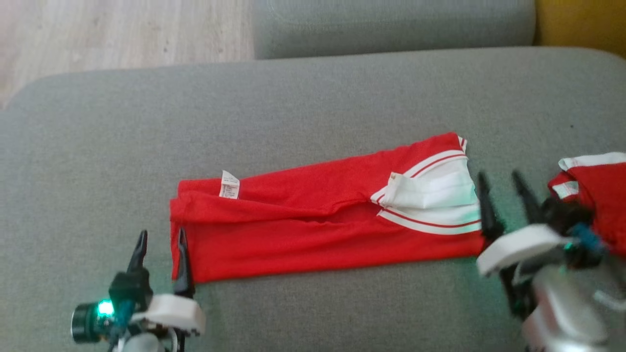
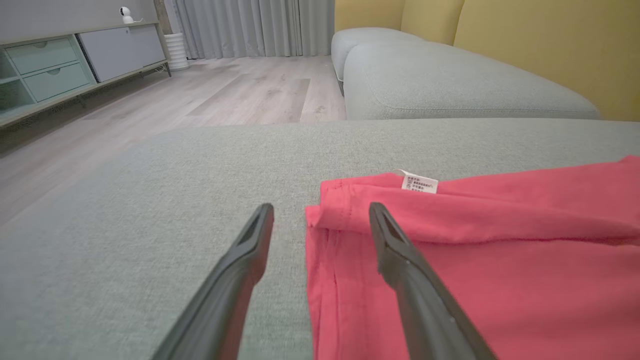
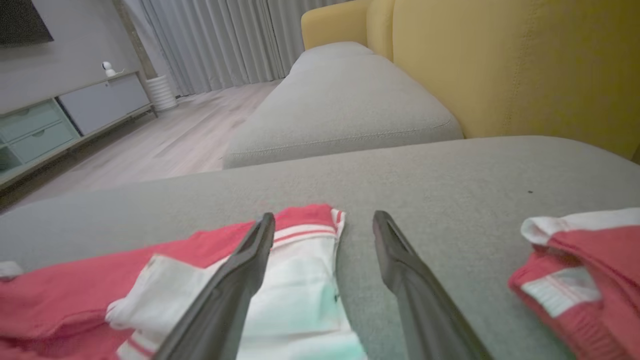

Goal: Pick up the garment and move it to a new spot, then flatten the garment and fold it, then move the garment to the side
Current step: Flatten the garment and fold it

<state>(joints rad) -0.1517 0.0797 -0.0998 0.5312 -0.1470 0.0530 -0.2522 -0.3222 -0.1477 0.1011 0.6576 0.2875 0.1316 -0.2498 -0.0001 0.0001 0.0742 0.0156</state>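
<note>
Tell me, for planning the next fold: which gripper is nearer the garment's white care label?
Left. The left gripper sits at the hem end of the garment, near the care label; the right gripper is at the far striped end.

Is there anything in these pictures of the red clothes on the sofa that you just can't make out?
- Print on the white care label: too small in the left wrist view.
- Second red-and-white garment: cut by the head view's right edge, partly behind the right gripper.
- Folded red garment underlayers: hidden beneath its top layer.
</note>
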